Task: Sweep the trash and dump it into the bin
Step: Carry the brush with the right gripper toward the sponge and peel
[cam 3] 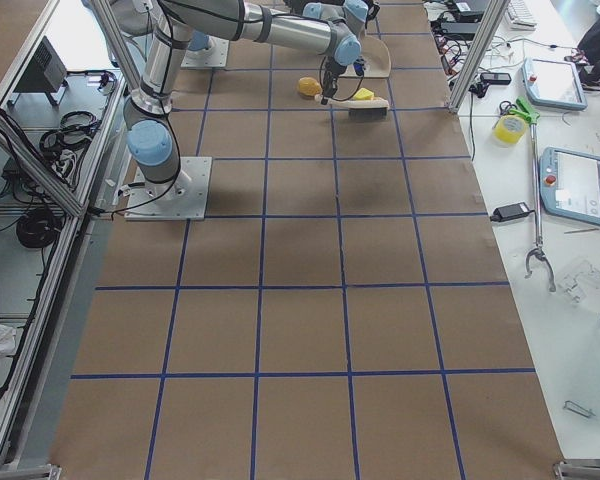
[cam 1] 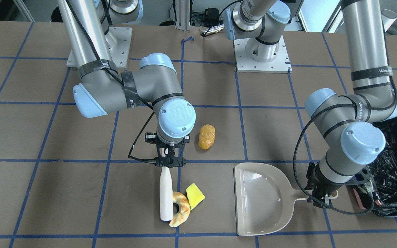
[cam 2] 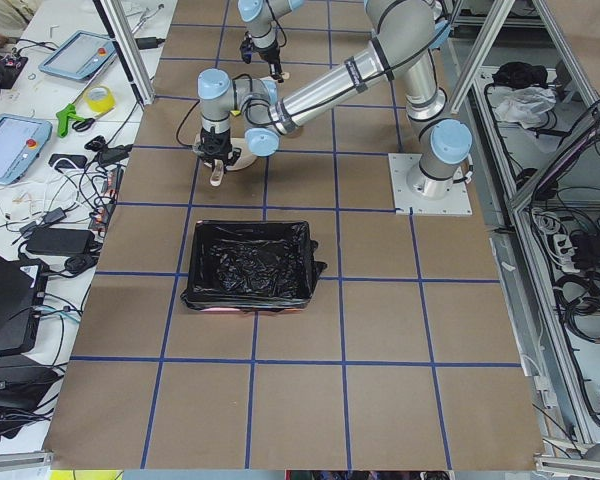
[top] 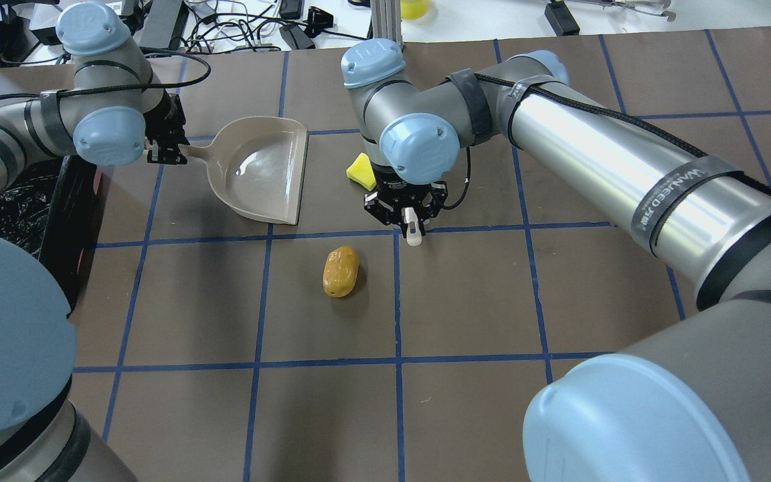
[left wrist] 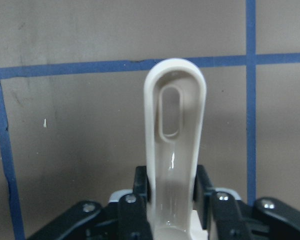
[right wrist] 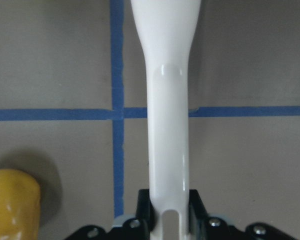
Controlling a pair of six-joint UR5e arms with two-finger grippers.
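brush beside two pieces, pan waiting, bin unfilled

brown table (cam 1: 47, 137) with a blue tape grid, under everything.

at the robot's left end of it: the bin (cam 1: 396, 162), lined with crinkled black plastic, a strip of pink rim showing. no trash seen inside.

just right of the bin: beige dustpan (cam 1: 262, 199), flat on the table, straight open edge facing right toward the brush, nothing in it.

right of the dustpan and apart from it: white hand brush (cam 1: 166, 196), lying along the near-far line, handle toward the robot.

left gripper (cam 1: 322, 199): fingers clamped on the dustpan's handle, right beside the bin.

right gripper (cam 1: 169, 162): fingers pressed together on the brush handle, one each side.

golden-brown oval lump (cam 1: 206, 136): alone on the table, nearer the robot than the other pieces, apart from brush and pan.

tan croissant-like piece (cam 1: 182, 208): curled against the left side of the brush's far end.

yellow sponge (cam 1: 195, 195): touching the croissant-like piece, between brush and dustpan.
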